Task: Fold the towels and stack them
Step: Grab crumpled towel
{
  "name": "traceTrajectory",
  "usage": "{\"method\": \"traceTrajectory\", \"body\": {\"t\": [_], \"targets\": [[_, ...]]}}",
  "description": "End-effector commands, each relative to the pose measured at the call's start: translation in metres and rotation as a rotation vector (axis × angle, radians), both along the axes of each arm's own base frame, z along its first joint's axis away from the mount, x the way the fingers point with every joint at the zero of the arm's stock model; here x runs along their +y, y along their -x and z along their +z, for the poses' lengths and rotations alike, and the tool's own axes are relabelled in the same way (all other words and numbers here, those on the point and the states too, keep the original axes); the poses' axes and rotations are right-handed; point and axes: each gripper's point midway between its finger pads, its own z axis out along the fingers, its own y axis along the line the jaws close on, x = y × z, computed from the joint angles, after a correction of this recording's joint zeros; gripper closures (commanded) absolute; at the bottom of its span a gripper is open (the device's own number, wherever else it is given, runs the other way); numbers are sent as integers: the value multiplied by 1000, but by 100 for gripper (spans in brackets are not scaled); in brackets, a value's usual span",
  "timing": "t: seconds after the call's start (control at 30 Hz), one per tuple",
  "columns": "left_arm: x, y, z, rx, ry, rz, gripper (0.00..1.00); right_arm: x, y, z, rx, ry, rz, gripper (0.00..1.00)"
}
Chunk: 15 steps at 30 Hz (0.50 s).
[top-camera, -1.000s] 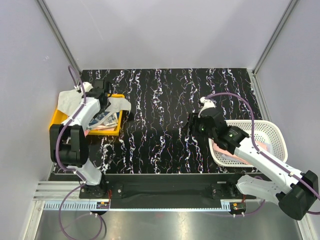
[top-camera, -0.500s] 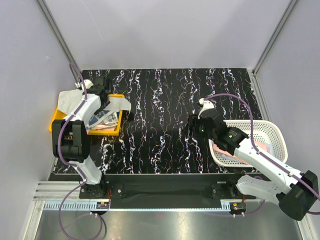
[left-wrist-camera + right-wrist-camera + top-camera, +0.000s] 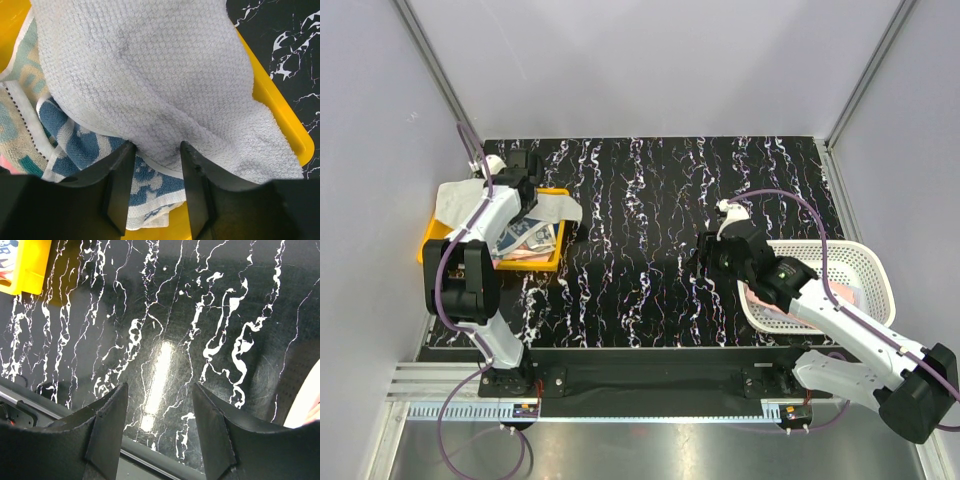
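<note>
Yellow tray (image 3: 280, 120) holds towels (image 3: 150, 85) beneath left claw (image 3: 156, 165).

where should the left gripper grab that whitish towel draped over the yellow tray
Probably the hemmed fold of the whitish towel lying between the open fingers of the left gripper, taken from above. It bulges up there over the blue patterned towel, clear of the yellow tray.

Whitish towel (image 3: 150, 85), yellow tray (image 3: 280, 125), blk marbled table (image 3: 165, 340)
</note>
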Motion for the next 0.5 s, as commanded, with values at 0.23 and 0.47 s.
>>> {"method": "traceTrajectory", "body": {"t": [0.23, 0.47], "targets": [[5, -21, 36, -85, -23, 5, 81, -8, -5, 9, -53, 8, -23, 39], [6, -28, 67, -120, -37, -17, 100, -9, -5, 10, -52, 10, -32, 40]]}}
